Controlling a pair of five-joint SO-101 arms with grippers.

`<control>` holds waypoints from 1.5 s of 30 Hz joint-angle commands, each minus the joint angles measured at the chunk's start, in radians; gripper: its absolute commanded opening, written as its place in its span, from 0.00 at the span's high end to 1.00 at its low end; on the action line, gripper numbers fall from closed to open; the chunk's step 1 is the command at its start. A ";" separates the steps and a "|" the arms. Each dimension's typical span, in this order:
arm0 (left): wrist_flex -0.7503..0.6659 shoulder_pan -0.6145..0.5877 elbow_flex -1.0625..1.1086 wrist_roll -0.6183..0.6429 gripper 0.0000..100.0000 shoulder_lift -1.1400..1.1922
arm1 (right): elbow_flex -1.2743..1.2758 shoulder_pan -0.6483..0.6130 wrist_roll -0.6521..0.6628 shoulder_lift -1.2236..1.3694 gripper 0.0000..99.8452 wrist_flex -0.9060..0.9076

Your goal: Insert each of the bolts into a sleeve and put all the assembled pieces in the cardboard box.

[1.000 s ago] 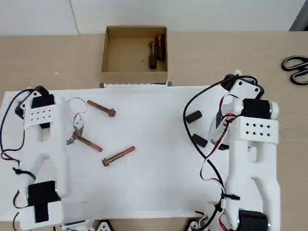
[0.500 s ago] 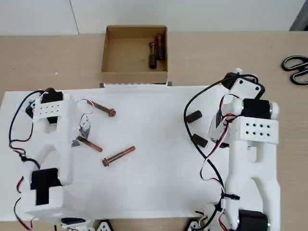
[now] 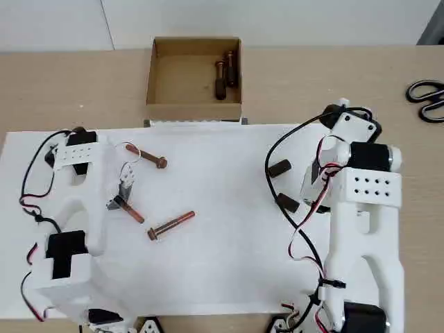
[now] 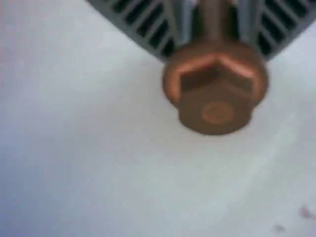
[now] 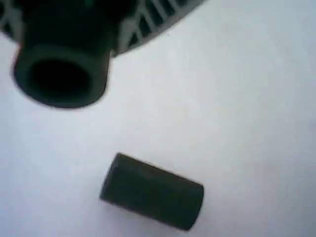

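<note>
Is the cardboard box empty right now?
No, the cardboard box holds assembled pieces, bolts in dark sleeves, by its right wall.

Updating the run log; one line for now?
left gripper: held bolt | right gripper: held sleeve | sheet: two loose bolts, two loose sleeves | box: assembled pieces

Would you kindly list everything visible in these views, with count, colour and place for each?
table: one, tan wood, under everything
white sheet: one, white, on the table's near part
cardboard box: one, brown, past the sheet's far edge
assembled pieces: two, copper bolts in black sleeves, in the box by its right wall
loose bolts: two, copper, on the sheet's left half
held bolt: one, copper, in the left gripper
loose sleeves: two, black, lying on the sheet
held sleeve: one, black, in the right gripper
scissors: one pair, black, table's right edge
left gripper: shut on the held bolt
right gripper: shut on the held sleeve
</note>
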 commanded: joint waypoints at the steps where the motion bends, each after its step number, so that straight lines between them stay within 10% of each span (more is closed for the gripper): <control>1: -0.032 -0.006 -0.008 -0.005 0.99 0.023 | -0.006 0.002 -0.005 -0.030 1.00 -0.004; 15: 0.407 0.130 -0.499 -0.149 0.99 0.021 | -0.127 0.001 -0.003 -0.074 1.00 0.025; 29: 0.400 0.265 -0.618 -0.365 0.99 -0.407 | -0.166 -0.194 0.008 -0.438 1.00 0.027; 45: 0.370 0.261 -0.380 -0.479 0.99 -0.872 | 0.221 -0.196 0.327 -0.908 1.00 0.001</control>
